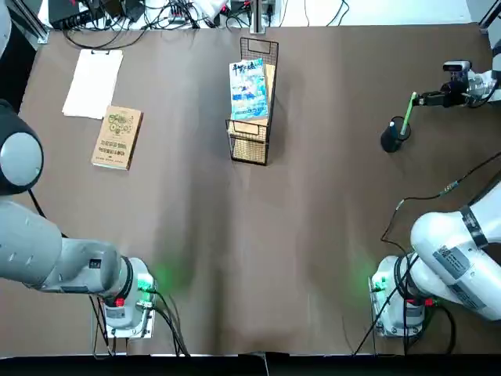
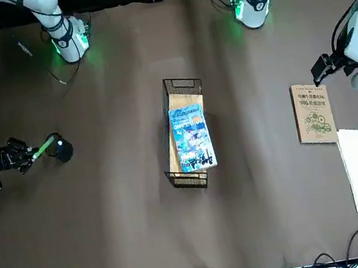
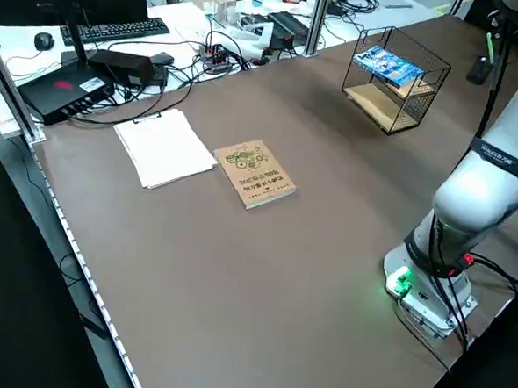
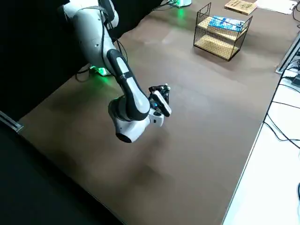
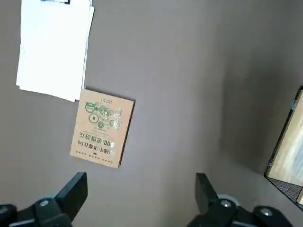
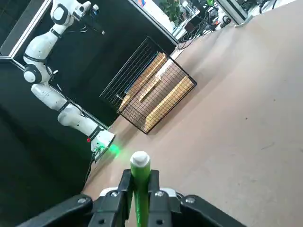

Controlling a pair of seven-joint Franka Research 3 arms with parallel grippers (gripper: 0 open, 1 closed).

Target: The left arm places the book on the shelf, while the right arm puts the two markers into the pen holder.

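Right gripper at the table's right edge, fingers pinched on the light green marker, tip slanting down into the pen holder. Left gripper raised above the tan book, fingers spread wide, holding nothing. Book lying flat atop the shelf.

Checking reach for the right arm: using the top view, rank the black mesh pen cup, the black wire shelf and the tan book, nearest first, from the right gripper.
1. Black mesh pen cup, just beside the right gripper.
2. Black wire shelf, table centre.
3. Tan book, far left side.
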